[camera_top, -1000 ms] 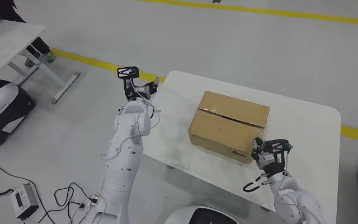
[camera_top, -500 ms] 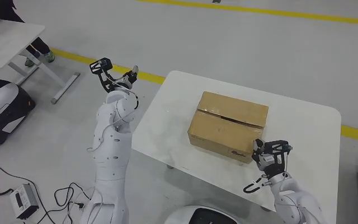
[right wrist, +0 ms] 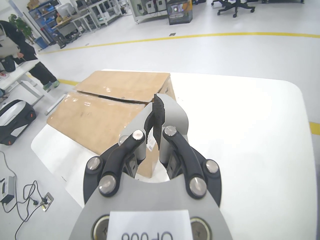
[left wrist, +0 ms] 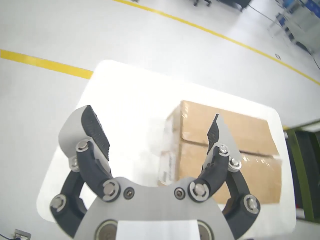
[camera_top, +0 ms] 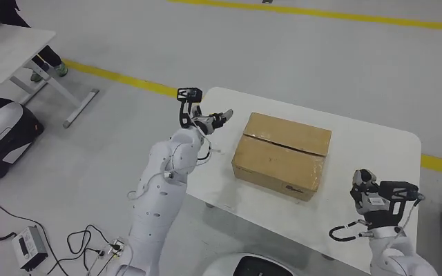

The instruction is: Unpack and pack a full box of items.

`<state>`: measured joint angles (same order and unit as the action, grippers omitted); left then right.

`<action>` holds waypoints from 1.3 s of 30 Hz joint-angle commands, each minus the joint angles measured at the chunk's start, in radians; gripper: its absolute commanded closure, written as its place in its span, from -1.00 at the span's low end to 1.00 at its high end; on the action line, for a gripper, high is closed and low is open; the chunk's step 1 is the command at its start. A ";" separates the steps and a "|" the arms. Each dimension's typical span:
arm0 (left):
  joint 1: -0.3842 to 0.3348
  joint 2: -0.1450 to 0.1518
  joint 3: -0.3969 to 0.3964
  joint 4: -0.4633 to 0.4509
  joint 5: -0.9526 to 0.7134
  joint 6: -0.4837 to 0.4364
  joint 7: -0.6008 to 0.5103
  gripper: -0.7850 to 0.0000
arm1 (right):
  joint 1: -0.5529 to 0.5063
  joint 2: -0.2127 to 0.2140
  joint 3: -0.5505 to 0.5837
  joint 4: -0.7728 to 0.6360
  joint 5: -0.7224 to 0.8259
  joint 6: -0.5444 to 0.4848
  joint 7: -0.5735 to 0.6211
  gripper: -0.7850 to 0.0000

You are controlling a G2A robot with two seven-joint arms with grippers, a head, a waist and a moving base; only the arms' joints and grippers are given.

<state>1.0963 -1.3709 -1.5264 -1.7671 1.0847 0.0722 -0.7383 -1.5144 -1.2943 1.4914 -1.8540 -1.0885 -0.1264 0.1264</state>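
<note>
A closed brown cardboard box, flaps folded shut with a gap along the middle seam, sits in the centre of the white table. My left gripper hovers over the table's left end, a short way from the box's left side. Its wrist view shows the left gripper open, empty, and facing the box. My right gripper is above the table near its front right, apart from the box's right front corner. In the right wrist view the gripper is shut on nothing, with the box beyond it.
Bare tabletop lies to the right of the box and at the left end. On the floor are a second table at far left, a wheeled machine and cables.
The left arm swung from beyond the table's left edge back over the table towards the box. The right arm pulled away from the box's front corner to the right.
</note>
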 commanded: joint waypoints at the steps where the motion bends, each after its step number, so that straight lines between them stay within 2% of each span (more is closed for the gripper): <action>1: 0.012 0.000 0.061 -0.009 0.018 -0.048 -0.045 -1.00 | -0.044 0.005 0.050 -0.027 0.002 0.002 -0.004 1.00; 5: 0.008 0.002 0.156 -0.006 0.063 -0.136 -0.130 -1.00 | -0.129 0.013 0.123 -0.062 -0.041 0.008 -0.018 1.00; 9: 0.013 0.001 0.244 0.009 0.130 -0.191 -0.136 -1.00 | -0.189 0.016 0.170 -0.078 -0.034 0.014 -0.033 1.00; 15: -0.002 -0.011 0.353 0.050 0.149 -0.179 -0.086 -1.00 | -0.221 0.016 0.197 -0.086 -0.012 0.028 -0.047 1.00; 28: -0.003 -0.012 0.358 0.053 0.148 -0.175 -0.083 -1.00 | -0.248 0.014 0.180 -0.103 0.000 0.027 -0.064 1.00; 32: 0.002 -0.008 0.366 0.071 0.201 -0.201 -0.025 -1.00 | -0.249 0.013 0.169 -0.090 -0.007 0.023 -0.064 1.00; 34: -0.025 -0.008 0.384 0.085 0.235 -0.229 -0.003 -1.00 | -0.247 0.013 0.167 -0.086 -0.008 0.021 -0.065 1.00; 39: -0.142 -0.007 0.460 0.190 0.473 -0.342 0.102 -1.00 | -0.241 0.014 0.166 -0.079 -0.012 0.018 -0.063 1.00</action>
<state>0.9832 -1.3769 -1.0827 -1.6036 1.4954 -0.2515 -0.6607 -1.7571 -1.2804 1.6576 -1.9336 -1.0989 -0.1083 0.0626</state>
